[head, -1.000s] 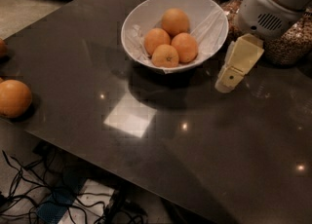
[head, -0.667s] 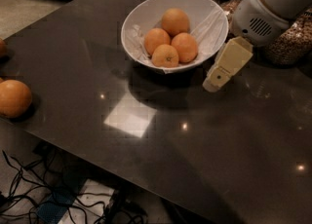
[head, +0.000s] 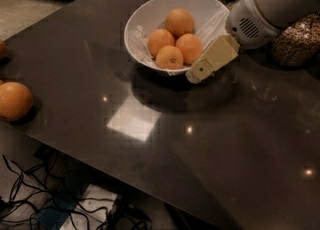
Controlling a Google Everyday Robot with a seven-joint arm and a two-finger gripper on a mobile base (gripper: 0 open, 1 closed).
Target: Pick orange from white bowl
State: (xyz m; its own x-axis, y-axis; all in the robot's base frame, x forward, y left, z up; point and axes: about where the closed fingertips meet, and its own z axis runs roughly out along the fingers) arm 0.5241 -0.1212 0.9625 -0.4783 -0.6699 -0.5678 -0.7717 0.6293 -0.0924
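Observation:
The white bowl stands on the dark table at the back centre, lined with thin white paper. It holds several oranges; the nearest one lies at the bowl's front, with others behind it. My gripper is cream-coloured and reaches down from the white arm at the upper right. Its tip sits just outside the bowl's front right rim, close to it and well above the table. It holds nothing that I can see.
A loose orange lies on the table near its left edge, and part of another shows behind it. A glass jar of grains stands at the right behind the arm. Cables lie on the floor below the table's front edge.
The gripper has swung left and slightly down, from beside the bowl's right side to its front right rim. The bowl and oranges have not moved.

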